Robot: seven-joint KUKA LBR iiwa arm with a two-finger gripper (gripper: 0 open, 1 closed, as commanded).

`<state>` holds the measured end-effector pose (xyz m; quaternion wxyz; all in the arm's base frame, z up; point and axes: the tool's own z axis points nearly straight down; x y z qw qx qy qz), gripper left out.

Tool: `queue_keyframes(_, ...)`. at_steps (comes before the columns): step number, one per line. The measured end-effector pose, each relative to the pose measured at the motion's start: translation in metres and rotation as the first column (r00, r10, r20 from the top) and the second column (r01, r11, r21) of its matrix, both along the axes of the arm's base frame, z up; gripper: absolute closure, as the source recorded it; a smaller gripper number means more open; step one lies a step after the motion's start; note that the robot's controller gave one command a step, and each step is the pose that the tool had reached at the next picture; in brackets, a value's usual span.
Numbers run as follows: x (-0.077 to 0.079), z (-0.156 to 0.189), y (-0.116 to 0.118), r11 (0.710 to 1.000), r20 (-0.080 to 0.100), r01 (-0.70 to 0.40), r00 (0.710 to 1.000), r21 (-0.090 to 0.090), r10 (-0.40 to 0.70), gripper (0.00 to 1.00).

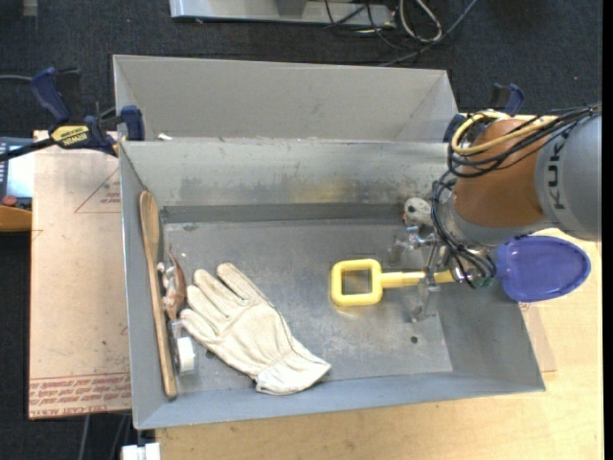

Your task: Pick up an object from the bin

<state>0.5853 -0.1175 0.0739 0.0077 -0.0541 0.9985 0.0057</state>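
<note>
A yellow plastic tool with a square open frame (356, 283) and a thin straight handle lies flat on the bin floor, right of the middle. My gripper (420, 272) hangs low over the handle's right end. One finger stands on the far side of the handle and one on the near side, with a gap to each, so the gripper is open and holds nothing. The handle's tip runs under the gripper's body.
A white work glove (247, 331) lies palm down at the front left. A long wooden spoon (154, 286), a small brownish toy-like thing and a white roll, like tape, lie along the left wall. A blue rounded plastic thing (542, 266) rests on the right wall beside the arm.
</note>
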Motion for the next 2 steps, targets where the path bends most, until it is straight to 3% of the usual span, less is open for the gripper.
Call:
queue_keyframes(1,0.0063,-0.0031,0.0451,0.985,-0.008,-0.171,0.985,-0.003,0.171,1.00)
queue_keyframes(2,0.0063,-0.0029,0.0450,0.985,-0.008,-0.171,0.985,-0.003,0.171,1.00)
